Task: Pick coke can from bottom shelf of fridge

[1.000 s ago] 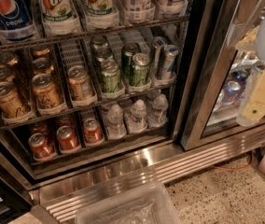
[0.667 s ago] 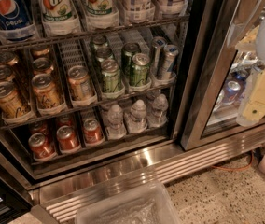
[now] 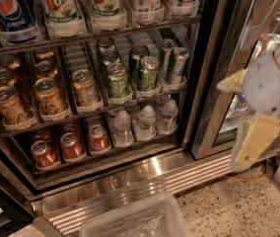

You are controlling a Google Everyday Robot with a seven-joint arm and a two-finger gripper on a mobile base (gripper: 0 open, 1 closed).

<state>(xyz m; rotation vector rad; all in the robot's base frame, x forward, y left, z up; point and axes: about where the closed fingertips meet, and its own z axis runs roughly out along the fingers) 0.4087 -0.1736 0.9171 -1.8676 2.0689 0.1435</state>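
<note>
My gripper (image 3: pixel 232 125) has dropped lower and leftward since a second ago, yellow fingers (image 3: pixel 256 139) spread and empty, outside the fridge (image 3: pixel 130 174); the coke can (image 3: pixel 98 138) stands on the bottom shelf (image 3: pixel 145 146), just beside the water bottles (image 3: pixel 145 122).

At lower left sat at least five red cans (image 3: pixel 72 146) and three water bottles (image 3: pixel 146 122). Above them stood about seven gold cans (image 3: pixel 49 95), five green cans (image 3: pixel 116 80) and two silver cans (image 3: pixel 178 63). One Pepsi bottle (image 3: pixel 9 9) stood at upper left. One gripper (image 3: pixel 233 122), its fingers apart, hung at the right.
</note>
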